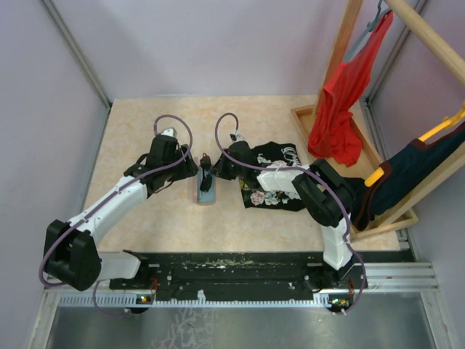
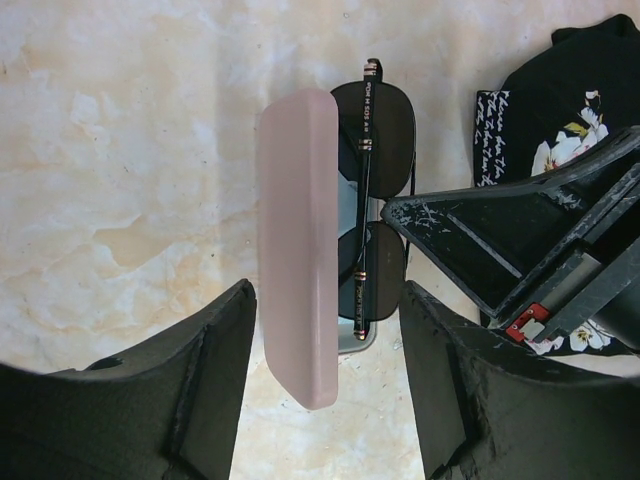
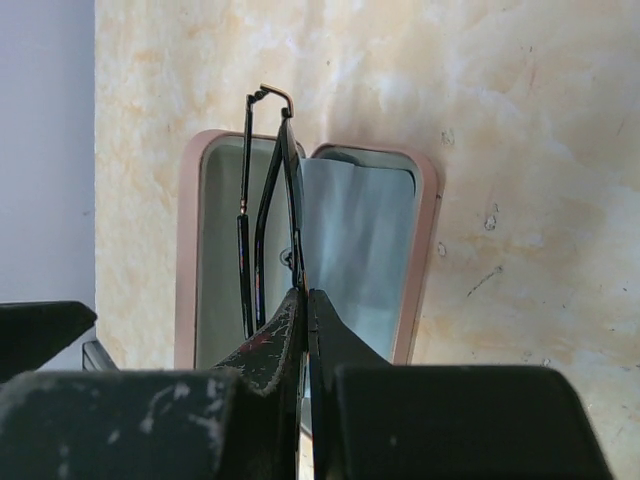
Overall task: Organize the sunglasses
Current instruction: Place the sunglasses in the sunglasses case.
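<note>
The pink case (image 1: pixel 206 195) lies open on the table between both grippers. In the right wrist view its lid (image 3: pixel 215 240) stands at the left, and a light-blue cloth (image 3: pixel 355 240) lies in its base. My right gripper (image 3: pixel 307 298) is shut on the folded dark wire-framed sunglasses (image 3: pixel 268 200) and holds them upright over the open case. In the left wrist view the sunglasses (image 2: pixel 374 180) sit just behind the raised pink lid (image 2: pixel 298 240). My left gripper (image 2: pixel 325 385) is open and empty, its fingers either side of the case's near end without touching it.
A black floral garment (image 1: pixel 272 178) lies on the table under the right arm. A wooden rack (image 1: pixel 341 43) at the right carries a red garment (image 1: pixel 338 102) and a dark blue one (image 1: pixel 407 171). Pale lavender walls enclose the table.
</note>
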